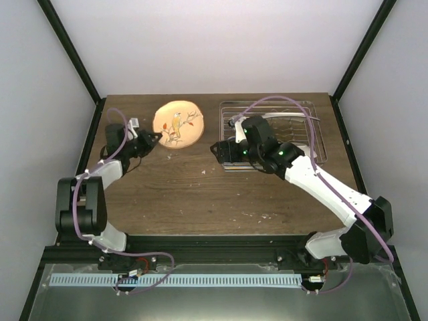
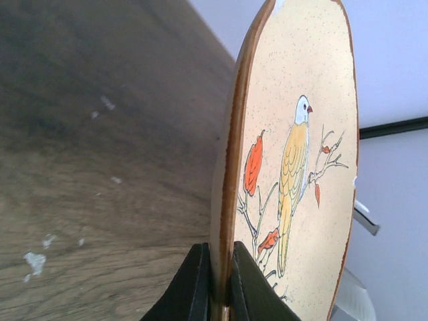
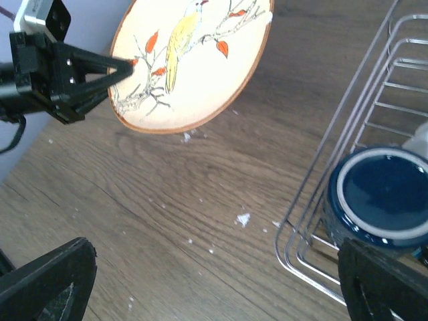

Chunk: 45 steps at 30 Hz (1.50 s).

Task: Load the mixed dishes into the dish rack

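Note:
A round cream plate point(image 1: 178, 122) with an orange-brown rim and a yellow bird design is at the back left of the table. My left gripper point(image 1: 155, 137) is shut on its near rim, one finger on each face point(image 2: 221, 281), and holds it tilted above the wood; it also shows in the right wrist view point(image 3: 194, 60). The silver wire dish rack point(image 1: 267, 102) stands at the back right. A dark blue mug point(image 3: 384, 194) stands upside down in the rack's near-left corner. My right gripper point(image 1: 217, 150) is open and empty, over the table just left of the rack point(image 3: 348, 114). The cream rectangular plate is out of view.
A white ribbed shape point(image 2: 351, 301) shows past the plate's edge; I cannot tell what it is. White crumbs point(image 3: 242, 219) dot the wooden table point(image 1: 174, 194). Dark frame posts stand at the table's back corners. My right arm crosses over the rack's near half.

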Available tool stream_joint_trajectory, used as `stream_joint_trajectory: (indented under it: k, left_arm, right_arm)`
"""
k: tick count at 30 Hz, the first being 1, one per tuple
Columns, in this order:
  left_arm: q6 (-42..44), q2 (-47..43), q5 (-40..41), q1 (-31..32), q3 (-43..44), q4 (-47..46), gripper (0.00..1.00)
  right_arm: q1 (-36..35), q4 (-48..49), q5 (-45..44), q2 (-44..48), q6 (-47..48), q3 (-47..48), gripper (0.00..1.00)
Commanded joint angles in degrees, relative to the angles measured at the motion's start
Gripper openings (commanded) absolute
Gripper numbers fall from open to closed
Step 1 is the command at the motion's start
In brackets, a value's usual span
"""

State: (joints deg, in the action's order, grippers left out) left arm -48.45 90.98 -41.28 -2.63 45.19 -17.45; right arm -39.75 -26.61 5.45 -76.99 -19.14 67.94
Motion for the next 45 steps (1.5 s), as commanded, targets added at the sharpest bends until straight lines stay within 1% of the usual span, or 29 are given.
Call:
stream_joint_trajectory:
  k: [1, 3, 9, 16, 22, 27, 31, 33, 34, 36, 37, 39, 40, 42, 44, 45]
  left_arm:
    - [2.41, -7.50, -3.78, 0.06, 1.01, -3.78, 0.00]
    - [3.04, -10.56, -3.65, 0.08, 0.40, -3.04, 0.00]
    - [6.63, -19.51, -3.00, 0.48, -1.60, 4.77, 0.00]
    - [6.53, -26.53, -3.61, 2.73, -6.15, 6.07, 0.00]
    - [6.79, -30.51, -3.36, 5.57, -8.36, 7.82, 0.00]
    - [6.05, -33.38, -2.77, 8.39, -9.51, 8.54, 0.00]
    - [5.30, -35.34, -2.77, 8.60, -10.17, 8.61, 0.00]
    - [5.36, -35.73, -3.09, 8.69, -10.04, 8.92, 0.00]
    - [5.39, -35.90, -3.06, 8.70, -9.96, 9.25, 0.00]
    - [5.49, -36.06, -3.02, 8.77, -10.27, 9.11, 0.00]
    - [5.56, -36.13, -2.94, 8.74, -10.58, 9.06, 0.00]
    - [5.88, -35.99, -2.74, 8.79, -10.87, 8.89, 0.00]
    - [5.97, -35.96, -2.56, 8.79, -10.95, 8.88, 0.00]
    - [6.38, -35.86, -2.32, 8.83, -10.93, 8.67, 0.00]
    - [6.88, -35.55, -2.32, 8.94, -10.52, 8.74, 0.00]
    - [6.92, -35.41, -2.36, 8.96, -10.36, 8.75, 0.00]
  right_arm:
    - [1.46, 0.34, 3.65, -0.77, -2.65, 6.00, 1.00]
    - [2.07, 0.64, 5.32, -1.44, -3.96, 7.35, 1.00]
    - [3.48, 2.51, 9.43, -4.03, -4.68, 9.41, 1.00]
    - [4.06, 4.22, 12.33, -7.73, -4.48, 11.33, 1.00]
    - [4.03, 7.36, 15.29, -9.41, -4.67, 9.56, 1.00]
    - [4.00, 6.24, 13.09, -11.47, -3.00, 9.48, 1.00]
    - [4.05, 6.85, 13.22, -11.78, -2.30, 8.51, 0.99]
    - [3.98, 7.67, 14.51, -11.84, -2.14, 7.99, 0.97]
    - [4.05, 8.20, 15.43, -11.98, -1.95, 7.85, 0.95]
    - [4.05, 9.21, 17.98, -12.20, -1.61, 7.65, 0.89]
    - [4.04, 9.66, 19.37, -12.34, -1.39, 7.64, 0.84]
    - [4.06, 10.60, 22.72, -12.55, -0.75, 7.64, 0.69]
    - [4.02, 11.07, 24.13, -12.64, -0.36, 7.60, 0.64]
    - [4.06, 12.75, 26.84, -12.66, -0.40, 7.13, 0.57]
    - [3.99, 14.59, 29.81, -12.98, -0.83, 6.54, 0.52]
    - [4.02, 15.14, 31.02, -13.27, -1.04, 6.55, 0.48]
